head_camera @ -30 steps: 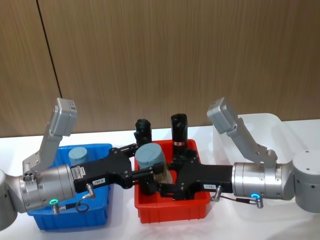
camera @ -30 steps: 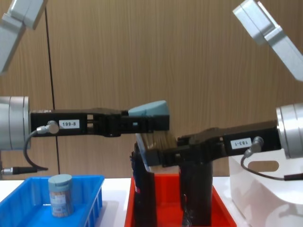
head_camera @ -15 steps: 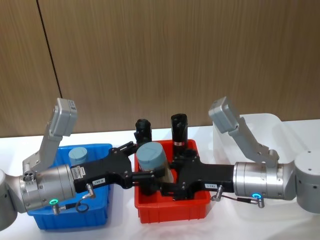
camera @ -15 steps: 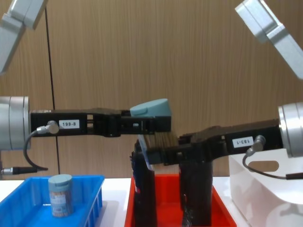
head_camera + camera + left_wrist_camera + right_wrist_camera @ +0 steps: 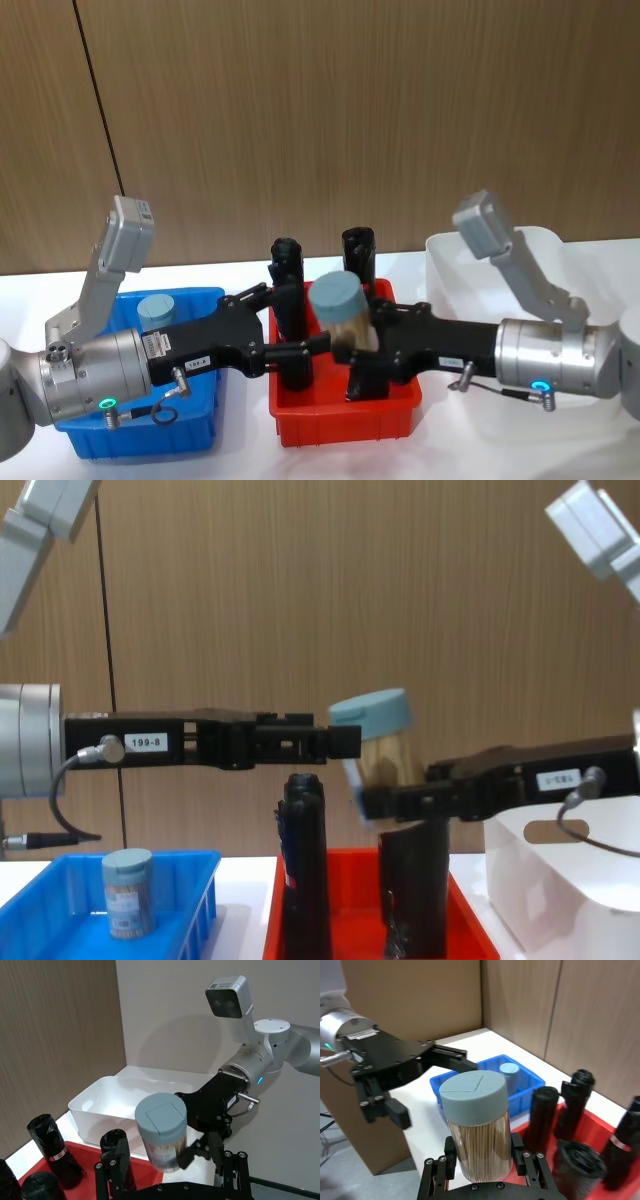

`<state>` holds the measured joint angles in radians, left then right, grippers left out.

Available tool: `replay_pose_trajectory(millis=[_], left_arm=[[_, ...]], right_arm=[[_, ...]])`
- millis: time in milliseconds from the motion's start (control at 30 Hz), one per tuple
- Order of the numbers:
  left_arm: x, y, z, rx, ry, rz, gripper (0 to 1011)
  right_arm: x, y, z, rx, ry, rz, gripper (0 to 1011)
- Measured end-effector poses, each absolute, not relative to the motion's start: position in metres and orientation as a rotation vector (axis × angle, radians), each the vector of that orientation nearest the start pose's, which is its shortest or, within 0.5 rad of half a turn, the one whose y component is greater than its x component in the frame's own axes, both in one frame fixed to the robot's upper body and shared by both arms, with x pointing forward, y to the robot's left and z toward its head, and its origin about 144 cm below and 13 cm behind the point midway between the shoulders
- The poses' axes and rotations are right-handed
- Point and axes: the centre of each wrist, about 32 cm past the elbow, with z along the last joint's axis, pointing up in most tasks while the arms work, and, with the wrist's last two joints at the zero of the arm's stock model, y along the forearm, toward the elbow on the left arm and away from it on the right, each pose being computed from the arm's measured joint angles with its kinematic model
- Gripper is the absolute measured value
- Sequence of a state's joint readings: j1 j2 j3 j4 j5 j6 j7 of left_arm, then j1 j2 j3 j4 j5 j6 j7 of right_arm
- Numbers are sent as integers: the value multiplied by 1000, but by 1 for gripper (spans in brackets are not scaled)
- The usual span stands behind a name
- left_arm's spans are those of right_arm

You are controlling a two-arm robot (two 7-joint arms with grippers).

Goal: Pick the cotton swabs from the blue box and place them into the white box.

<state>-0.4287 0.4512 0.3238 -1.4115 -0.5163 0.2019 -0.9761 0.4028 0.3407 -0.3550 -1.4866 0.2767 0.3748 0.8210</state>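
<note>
My right gripper (image 5: 352,340) is shut on a jar of cotton swabs (image 5: 340,305), holding it upright by its lower part above the red bin. The same jar (image 5: 375,738) hangs mid-air in the chest view, just right of my left gripper (image 5: 338,742). My left gripper (image 5: 292,320) is open and apart from the jar, its fingers spread beside it. A second jar of cotton swabs (image 5: 157,308) stands in the blue box (image 5: 200,428) at the left. The white box (image 5: 450,262) sits at the right, under my right arm.
A red bin (image 5: 340,420) with several tall black rolls (image 5: 288,262) stands between the blue and white boxes, directly below both grippers. A wooden wall rises behind the white table.
The jar has passed from my left gripper to the right one. The left fingers opened and stayed in place; the right gripper carried the jar rightward, away from them.
</note>
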Motion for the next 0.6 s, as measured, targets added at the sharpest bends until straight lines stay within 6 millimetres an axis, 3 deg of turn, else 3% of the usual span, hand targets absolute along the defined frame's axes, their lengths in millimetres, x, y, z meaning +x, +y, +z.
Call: replay_pose_trajectory(millis=[600], left_arm=[[559,287,1240,47,53,381,1003]], right_arm=[[559,-287,1240,-219,74,-680,650]])
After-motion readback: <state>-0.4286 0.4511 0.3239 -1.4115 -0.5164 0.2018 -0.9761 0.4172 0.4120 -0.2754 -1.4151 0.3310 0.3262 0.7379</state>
